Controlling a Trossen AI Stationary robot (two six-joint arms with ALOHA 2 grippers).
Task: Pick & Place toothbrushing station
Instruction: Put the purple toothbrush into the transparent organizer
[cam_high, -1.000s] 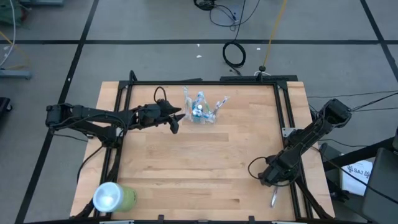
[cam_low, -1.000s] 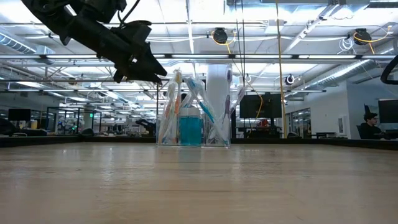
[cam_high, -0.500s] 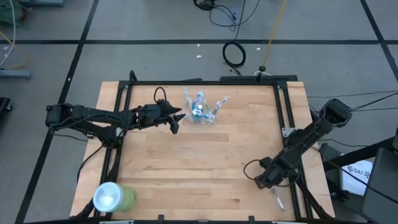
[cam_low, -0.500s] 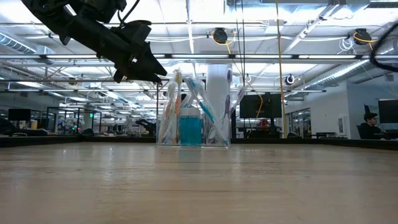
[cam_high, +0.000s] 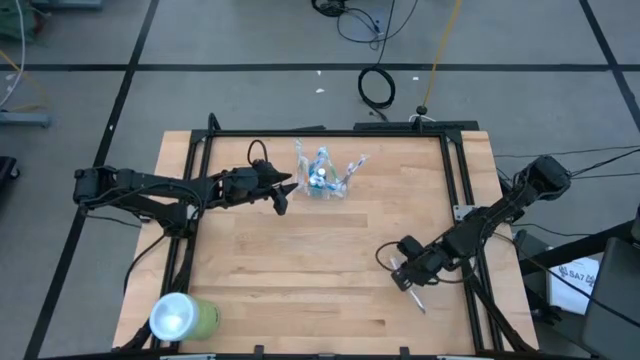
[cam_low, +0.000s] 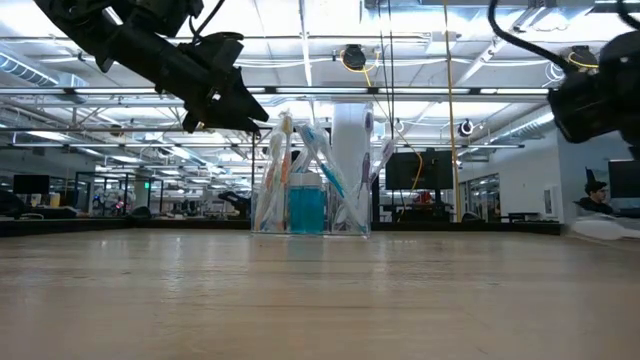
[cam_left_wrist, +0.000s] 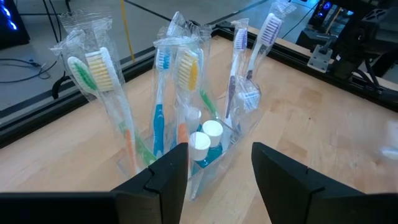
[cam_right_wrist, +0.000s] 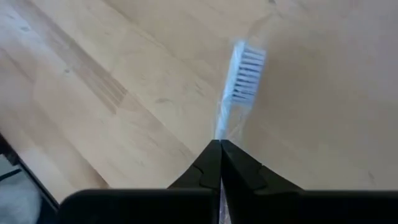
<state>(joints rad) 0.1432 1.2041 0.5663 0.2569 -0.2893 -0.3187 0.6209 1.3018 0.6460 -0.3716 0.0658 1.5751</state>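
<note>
Standing upright near the middle of the table's far edge: the toothbrushing station, a clear cup crowded with wrapped toothbrushes fanned outward and small white-capped tubes low inside, probably so that each handle can be pinched singly. Just beside it, on the side toward the table's left edge, hovering above the wood: the left gripper, fingers spread, aimed at the cup as if waiting to steady or receive. Well apart, near the table's right edge toward the near corner: the right gripper, fingers pressed together on the handle of a loose toothbrush, bristled head pointing away from the wrist, likely the next piece bound for the cup. At the near-left corner, standing upright on the table: a light-green cup, untouched.

Hard to make out: whether this brush is wrapped, and how much handle sits behind the pinch. Cut off in the low view: most of the right arm. Hidden by wrappers: the cup's own rim and base outline.
</note>
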